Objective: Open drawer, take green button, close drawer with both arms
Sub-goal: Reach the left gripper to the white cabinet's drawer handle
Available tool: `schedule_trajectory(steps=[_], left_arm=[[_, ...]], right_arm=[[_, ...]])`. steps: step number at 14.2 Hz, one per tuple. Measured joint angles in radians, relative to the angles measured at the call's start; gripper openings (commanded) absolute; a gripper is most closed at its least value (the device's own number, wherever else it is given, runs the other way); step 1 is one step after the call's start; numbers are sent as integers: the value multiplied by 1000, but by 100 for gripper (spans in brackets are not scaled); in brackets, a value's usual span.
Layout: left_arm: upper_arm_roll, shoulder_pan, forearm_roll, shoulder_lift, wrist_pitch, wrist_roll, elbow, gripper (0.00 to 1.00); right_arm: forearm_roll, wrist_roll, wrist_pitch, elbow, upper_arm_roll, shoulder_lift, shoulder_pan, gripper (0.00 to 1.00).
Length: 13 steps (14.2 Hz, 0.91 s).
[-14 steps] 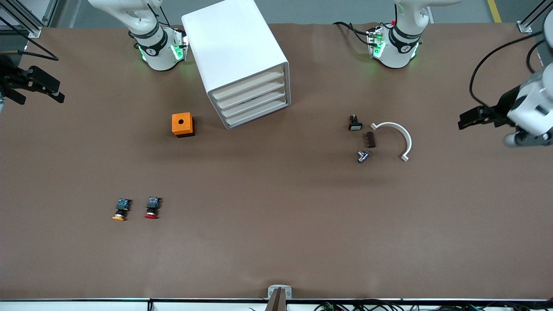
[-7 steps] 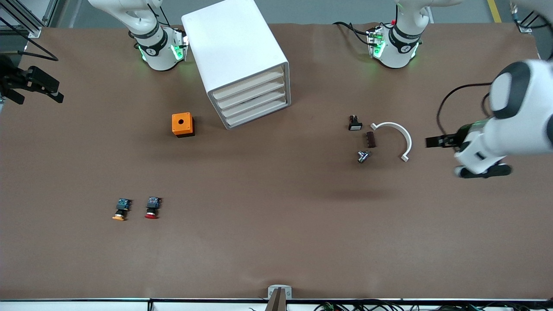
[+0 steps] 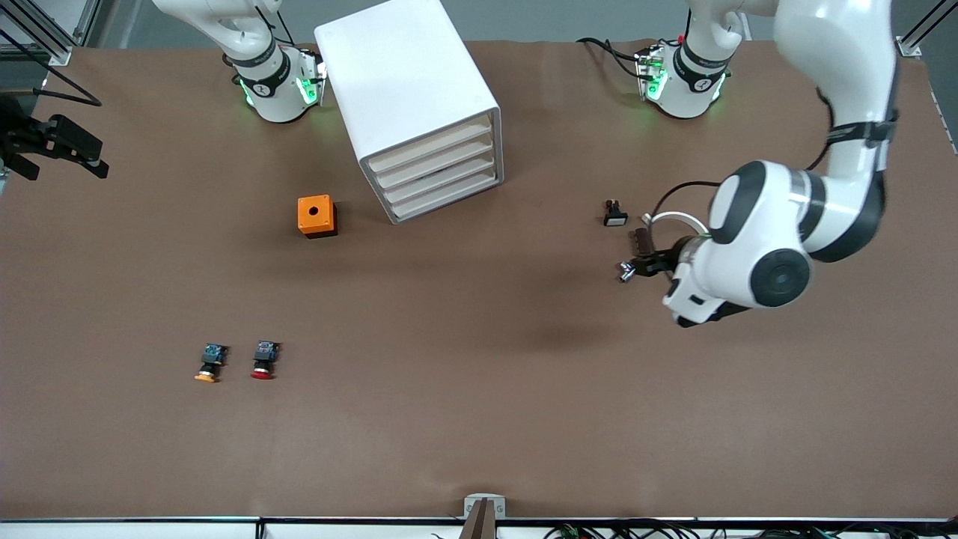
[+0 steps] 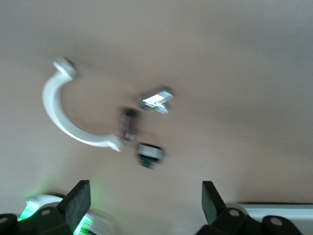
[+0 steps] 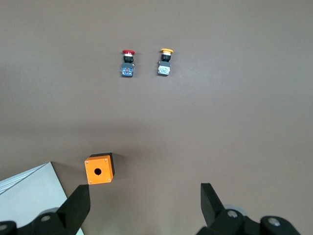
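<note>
The white drawer cabinet [image 3: 408,82] stands near the robots' bases, its stacked drawers [image 3: 435,169] all shut. The button is hidden. My left gripper [image 3: 645,265] hangs open over a cluster of small parts toward the left arm's end of the table. In the left wrist view that gripper [image 4: 145,203] holds nothing between its fingertips [image 4: 78,199]. My right gripper [image 3: 58,145] hovers open and empty at the right arm's end of the table. In the right wrist view this gripper [image 5: 144,204] looks down at the cabinet's corner [image 5: 29,196].
An orange box [image 3: 316,215] with a round hole sits beside the cabinet. A yellow-capped button [image 3: 209,363] and a red-capped button [image 3: 263,360] lie nearer the front camera. A white curved piece [image 4: 61,115], a black switch [image 3: 614,213], a brown block [image 4: 129,123] and a metal part [image 4: 157,99] lie under the left gripper.
The left arm has swung in from the table's end toward the middle; its gripper now hangs over the small parts. The right gripper has barely moved.
</note>
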<state>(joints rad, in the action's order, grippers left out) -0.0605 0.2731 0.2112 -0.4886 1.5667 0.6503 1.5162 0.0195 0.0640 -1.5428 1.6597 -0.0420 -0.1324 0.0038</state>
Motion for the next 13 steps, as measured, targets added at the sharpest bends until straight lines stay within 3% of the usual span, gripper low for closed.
schedule_trajectory(steps=[9, 13], left_arm=[[-1, 126, 462, -254, 7, 772, -132, 100], [-63, 133, 550, -345, 7, 1108, -147, 100]], right_arm=[[-22, -4, 3, 1, 0, -7, 0, 100], [-23, -4, 9, 1, -1, -7, 0, 100]])
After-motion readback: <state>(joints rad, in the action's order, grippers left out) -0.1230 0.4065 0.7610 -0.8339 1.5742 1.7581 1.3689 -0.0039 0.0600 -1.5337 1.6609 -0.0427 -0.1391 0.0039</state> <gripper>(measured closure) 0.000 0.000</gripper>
